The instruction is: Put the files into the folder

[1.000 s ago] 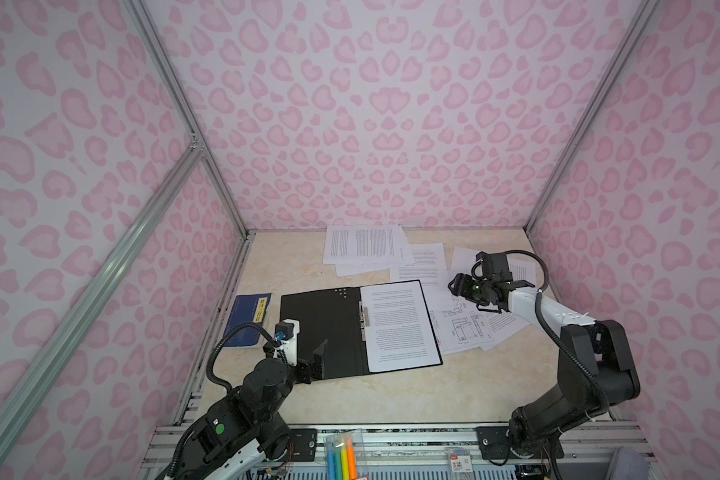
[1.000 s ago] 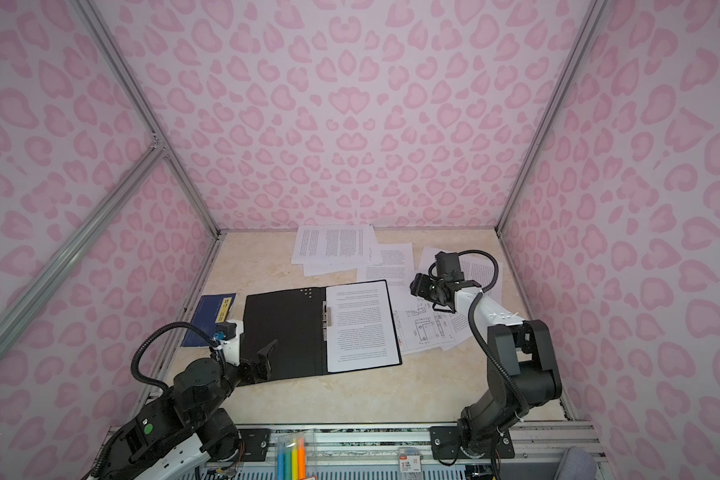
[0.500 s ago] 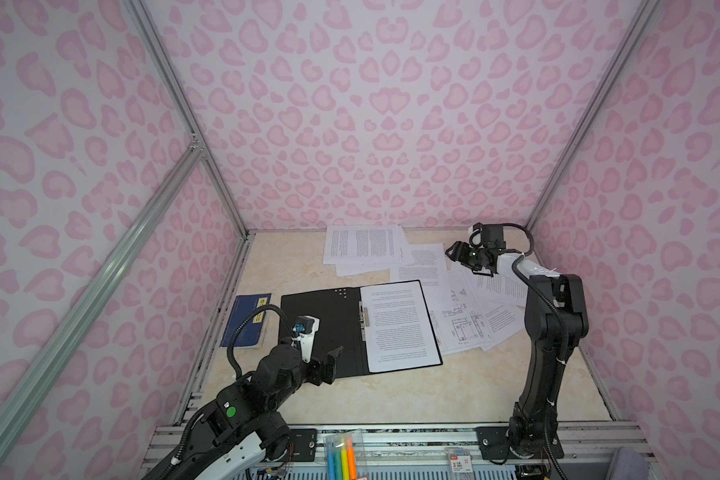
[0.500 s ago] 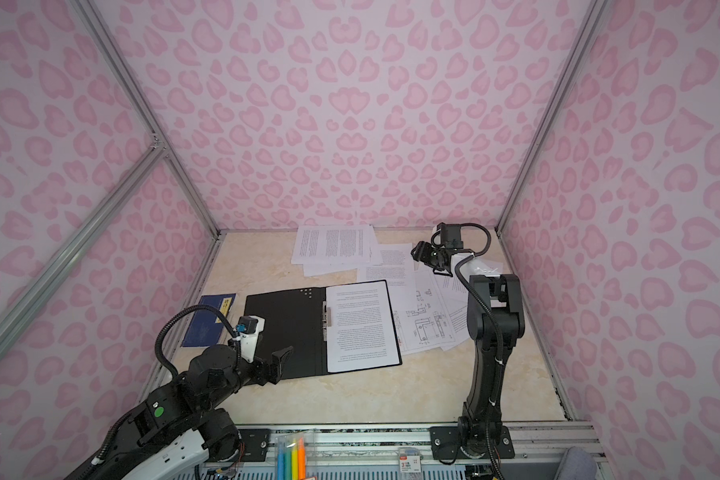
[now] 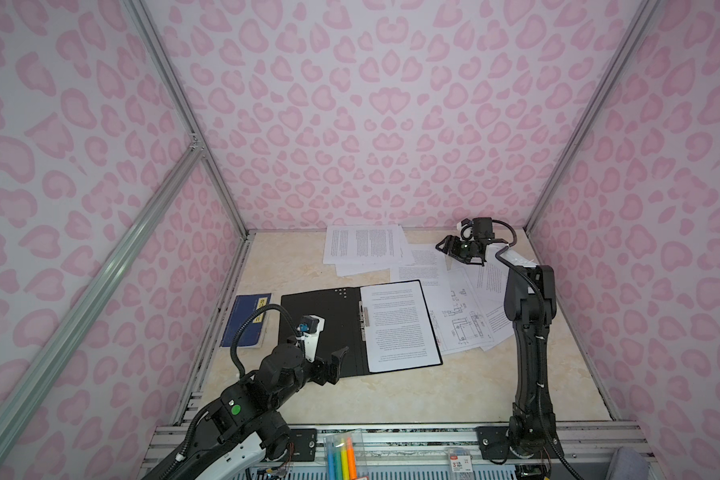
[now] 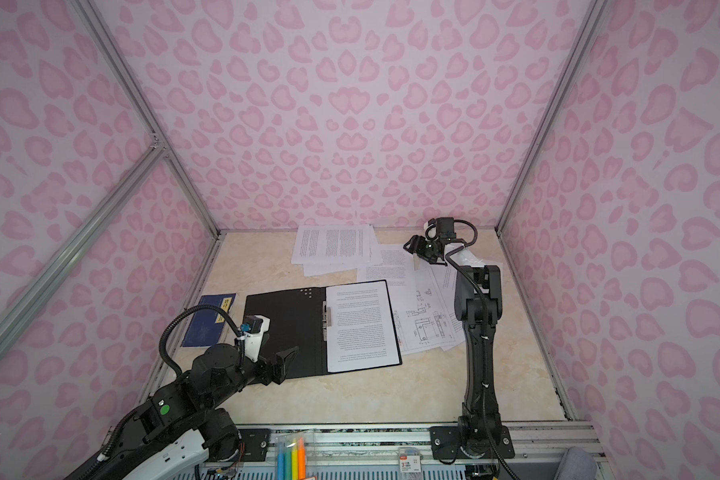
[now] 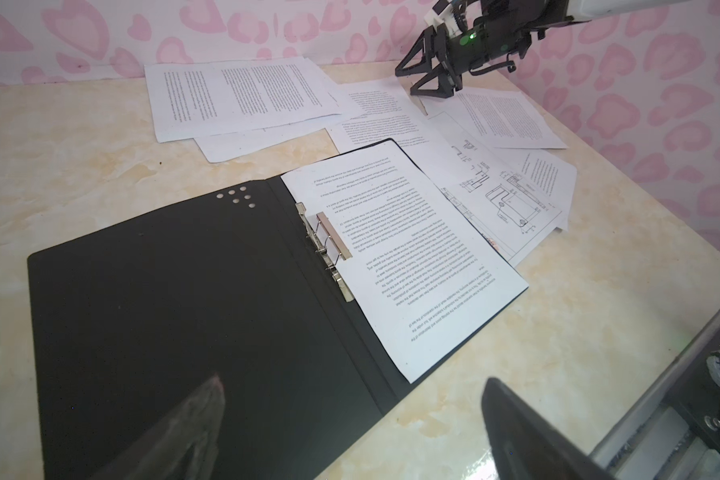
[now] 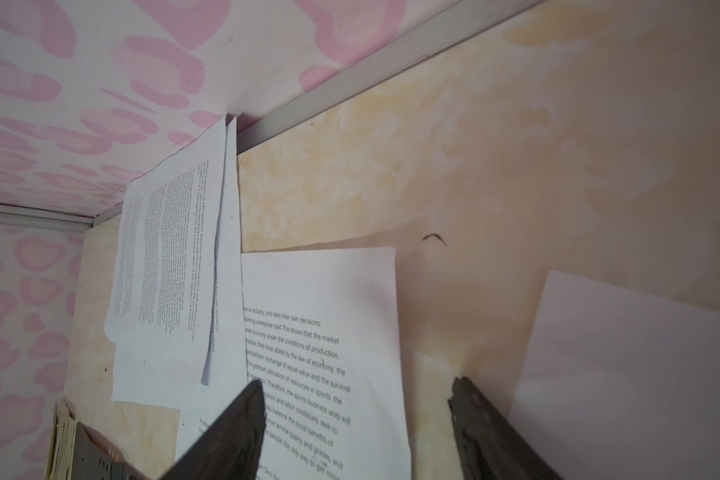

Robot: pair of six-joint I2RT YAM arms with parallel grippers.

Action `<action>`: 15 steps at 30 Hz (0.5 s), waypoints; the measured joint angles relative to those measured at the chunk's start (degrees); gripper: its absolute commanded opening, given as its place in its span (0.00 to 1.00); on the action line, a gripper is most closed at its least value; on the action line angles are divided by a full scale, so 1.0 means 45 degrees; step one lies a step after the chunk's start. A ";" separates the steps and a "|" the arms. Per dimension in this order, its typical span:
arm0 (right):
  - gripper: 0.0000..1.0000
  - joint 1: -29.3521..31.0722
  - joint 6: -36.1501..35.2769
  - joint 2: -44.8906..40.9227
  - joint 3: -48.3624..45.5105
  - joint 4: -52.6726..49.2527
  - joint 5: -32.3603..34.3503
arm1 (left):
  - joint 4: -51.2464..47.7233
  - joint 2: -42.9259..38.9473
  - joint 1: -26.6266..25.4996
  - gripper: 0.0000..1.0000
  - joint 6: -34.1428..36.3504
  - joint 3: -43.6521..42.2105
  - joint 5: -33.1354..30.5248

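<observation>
**Right claw poised over loose pages, folder open and waiting**

The folder (image 5: 337, 311) lay opened flat under and just ahead of the left claw (image 5: 338, 365), black inside up. One printed sheet (image 5: 398, 326) already sat on its clip-side half. The left claw was spread wide and empty, well above the near edge of the bare cover. It was probably easing rightward to pin the folder down when a page came in.

The right claw (image 5: 449, 248) hung well away from the folder, above the far end of the loose sheets (image 5: 458, 307) fanned out below and behind it. Its jaws were spread with nothing between them. In the wrist view they straddled the long edge of a text page (image 8: 321, 332) and the bare table (image 8: 495, 166), which looked like lining up to nip that edge. Whether a fingertip touched paper could not be told. Ahead of its fingertips, against the back wall, lay a small stack (image 5: 364, 245). A blue booklet (image 5: 248, 320) lay to the outer side of the left claw, apart from the folder and no part of the job.
</observation>
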 measured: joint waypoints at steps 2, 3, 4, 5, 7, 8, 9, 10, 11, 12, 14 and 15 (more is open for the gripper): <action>0.72 0.0010 0.0068 0.0204 0.0233 0.0019 -0.0316 | 0.0544 0.0325 0.0000 0.98 0.0209 0.0010 0.0117; 0.72 0.0015 0.0136 0.0350 0.0437 0.0000 -0.0500 | 0.0816 0.0651 0.0000 0.98 0.0335 0.0078 0.0233; 0.72 0.0019 0.0223 0.0486 0.0636 -0.0005 -0.0636 | 0.0971 0.0962 0.0000 0.98 0.0491 0.0185 0.0350; 0.72 0.0039 0.0233 0.0641 0.0850 0.0005 -0.0792 | 0.1103 0.1370 0.0000 0.98 0.0641 0.0369 0.0389; 0.71 0.0087 0.0233 0.0811 0.1049 0.0010 -0.1103 | 0.1457 0.2132 0.0000 0.98 0.0957 0.0709 0.0539; 0.71 0.0102 0.0238 0.0845 0.1064 0.0015 -0.1268 | 0.1685 0.2516 0.0000 0.98 0.1103 0.0826 0.0670; 0.71 0.0121 0.0238 0.0855 0.1044 0.0029 -0.1447 | 0.1826 0.2803 0.0000 0.98 0.1205 0.0894 0.0685; 0.71 0.0136 0.0233 0.0860 0.1010 0.0029 -0.1613 | 0.1967 0.3065 0.0000 0.98 0.1258 0.0903 0.0724; 0.70 0.0151 0.0233 0.0860 0.0991 0.0015 -0.1729 | 0.2011 0.3264 0.0015 0.98 0.1321 0.0899 0.0855; 0.69 0.0170 0.0223 0.0855 0.0947 0.0019 -0.1841 | 0.2011 0.3332 0.0029 0.98 0.1379 0.0869 0.1015; 0.69 0.0214 0.0170 0.0685 0.0588 0.0102 -0.2108 | 0.2215 0.3322 0.0083 0.98 0.1467 0.0748 0.1141; 0.69 0.0219 0.0180 0.0510 0.0267 0.0155 -0.2215 | 0.2288 0.3293 0.0107 0.98 0.1467 0.0699 0.1316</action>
